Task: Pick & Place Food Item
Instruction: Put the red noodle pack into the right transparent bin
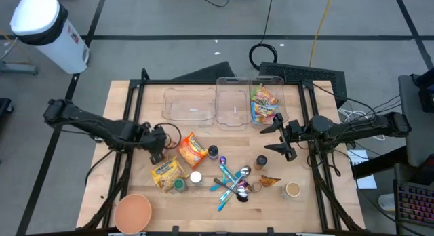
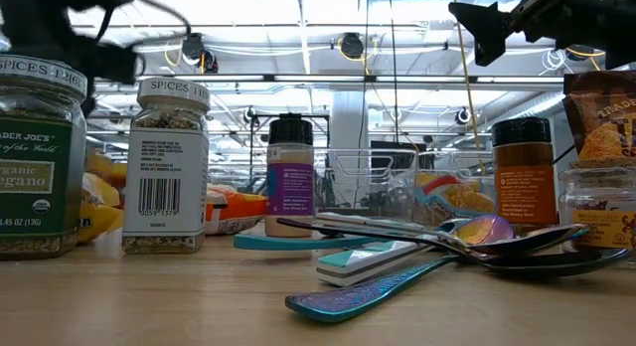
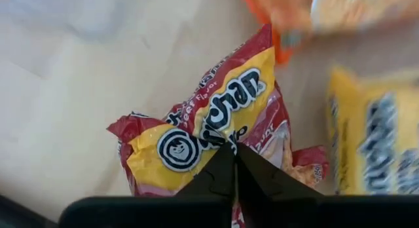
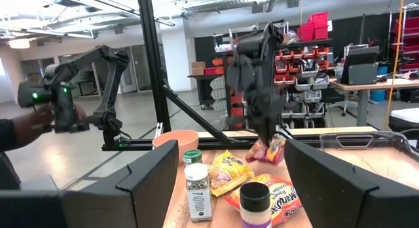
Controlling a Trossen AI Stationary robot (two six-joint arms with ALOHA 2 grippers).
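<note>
My left gripper [image 3: 232, 152] is pinched tight on the red-and-yellow noodle packet [image 3: 216, 133], fingertips meeting on its crinkled film near the middle, at the left of the table [image 1: 122, 100] just beside the orange packet [image 1: 192, 150] and the yellow one [image 1: 166, 173]. I judge it light, soft and slick, with a brittle block inside, so a hold on the crinkled film should serve better than squeezing the block. My right gripper [image 1: 279, 135] hangs with fingers spread near the clear bins [image 1: 234, 100], holding nothing.
</note>
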